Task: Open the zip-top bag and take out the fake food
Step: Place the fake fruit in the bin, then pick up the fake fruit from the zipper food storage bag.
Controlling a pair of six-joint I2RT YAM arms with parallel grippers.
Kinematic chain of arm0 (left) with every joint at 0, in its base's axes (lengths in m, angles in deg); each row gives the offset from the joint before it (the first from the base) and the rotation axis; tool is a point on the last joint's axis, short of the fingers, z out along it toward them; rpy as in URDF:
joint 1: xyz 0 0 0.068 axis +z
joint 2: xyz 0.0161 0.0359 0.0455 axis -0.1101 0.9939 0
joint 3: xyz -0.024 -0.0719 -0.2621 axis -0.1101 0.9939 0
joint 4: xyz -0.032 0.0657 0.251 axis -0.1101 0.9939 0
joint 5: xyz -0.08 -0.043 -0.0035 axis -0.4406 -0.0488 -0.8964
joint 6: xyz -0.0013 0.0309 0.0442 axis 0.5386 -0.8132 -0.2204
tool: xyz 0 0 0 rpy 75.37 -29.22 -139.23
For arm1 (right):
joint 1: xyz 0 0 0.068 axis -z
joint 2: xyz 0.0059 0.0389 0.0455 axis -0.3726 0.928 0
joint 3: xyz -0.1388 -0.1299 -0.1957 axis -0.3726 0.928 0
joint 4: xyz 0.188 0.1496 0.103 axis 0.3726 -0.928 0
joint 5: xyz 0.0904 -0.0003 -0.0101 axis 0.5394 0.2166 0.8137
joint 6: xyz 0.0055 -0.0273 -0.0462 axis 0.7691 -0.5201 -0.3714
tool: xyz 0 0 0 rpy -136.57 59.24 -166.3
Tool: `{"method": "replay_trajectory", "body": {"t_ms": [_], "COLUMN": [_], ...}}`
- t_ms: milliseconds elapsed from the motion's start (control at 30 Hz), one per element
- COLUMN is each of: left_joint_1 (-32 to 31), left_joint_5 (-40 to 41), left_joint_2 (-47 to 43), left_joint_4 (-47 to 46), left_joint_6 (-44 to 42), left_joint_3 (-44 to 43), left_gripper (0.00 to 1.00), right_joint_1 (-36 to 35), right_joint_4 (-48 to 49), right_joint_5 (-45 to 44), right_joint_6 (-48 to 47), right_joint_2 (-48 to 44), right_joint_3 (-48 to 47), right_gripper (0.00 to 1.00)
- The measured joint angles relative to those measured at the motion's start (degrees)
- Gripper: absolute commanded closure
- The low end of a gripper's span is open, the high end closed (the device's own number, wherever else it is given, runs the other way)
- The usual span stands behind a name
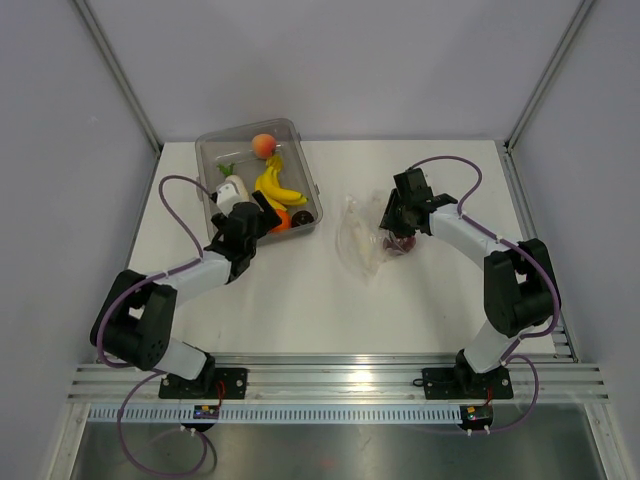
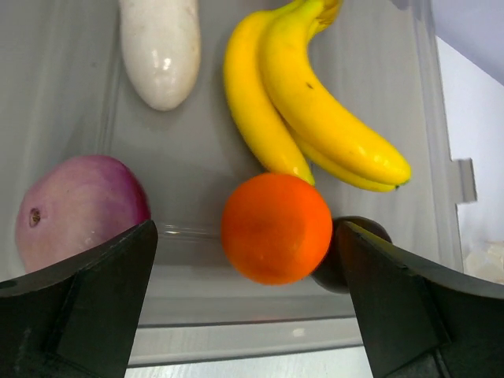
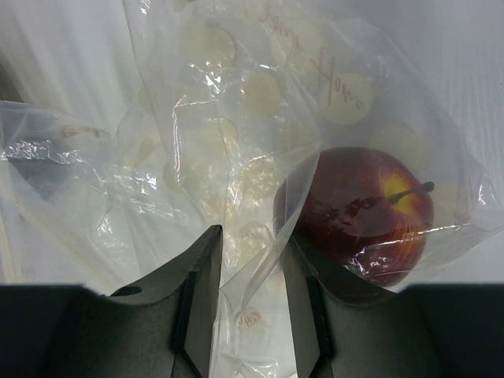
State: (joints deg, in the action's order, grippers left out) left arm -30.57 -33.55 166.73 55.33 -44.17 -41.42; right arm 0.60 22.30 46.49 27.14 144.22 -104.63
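Crinkly, limp, slippery-looking film made the zip-top bag (image 1: 358, 240), right of the table's (image 1: 300, 295) centre with a dark red apple (image 3: 358, 209) inside, best taken by a bunched fold; the right gripper (image 3: 248, 244) straddled one, pinch uncertain, while the left gripper (image 2: 246, 228) gaped wide over the tub (image 1: 203, 160).

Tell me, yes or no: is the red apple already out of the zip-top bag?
No. The right wrist view shows the red apple lying inside the zip-top bag, with clear film creased across it.
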Motion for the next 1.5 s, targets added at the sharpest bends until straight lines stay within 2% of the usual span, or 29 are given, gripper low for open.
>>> {"method": "replay_trajectory", "body": {"t_ms": [167, 567, 667, 933, 1100, 1300, 1500], "left_joint_1": [2.9, 1.8, -0.5, -12.2, -18.4, -19.6, -19.6], "left_joint_5": [0.2, 0.4, 0.3, -2.5, -6.5, -10.6, -13.2], "left_joint_2": [-0.1, -6.2, -7.1, -7.5, -3.9, 3.0, 7.0], "left_joint_4": [1.0, -0.8, -2.2, -8.1, -8.7, -6.2, -2.5], "left_joint_6": [2.9, 3.4, 2.6, -8.2, -17.3, -22.8, -23.1], "left_joint_3": [0.2, 3.1, 4.2, 4.3, -0.7, -8.0, -9.6], "left_gripper": [0.01, 0.01, 0.18, 0.20, 0.19, 0.18, 0.18], "right_joint_1": [0.0, 0.0, 0.0, 0.0, 0.0, 0.0, 0.0], "right_joint_4": [0.0, 0.0, 0.0, 0.0, 0.0, 0.1, 0.2], "right_joint_5": [0.0, 0.0, 0.0, -0.2, -1.0, -2.7, -5.3], "right_joint_6": [0.0, 0.0, 0.0, 0.1, 0.3, 0.7, 1.1], "right_joint_2": [-0.2, -0.7, -0.9, -2.6, -3.9, -5.3, -8.8], "right_joint_3": [0.1, 0.6, 0.7, 1.7, 2.1, 3.0, 4.1], "right_gripper": [0.55, 0.55, 0.55, 0.54, 0.52, 0.49, 0.43]}}
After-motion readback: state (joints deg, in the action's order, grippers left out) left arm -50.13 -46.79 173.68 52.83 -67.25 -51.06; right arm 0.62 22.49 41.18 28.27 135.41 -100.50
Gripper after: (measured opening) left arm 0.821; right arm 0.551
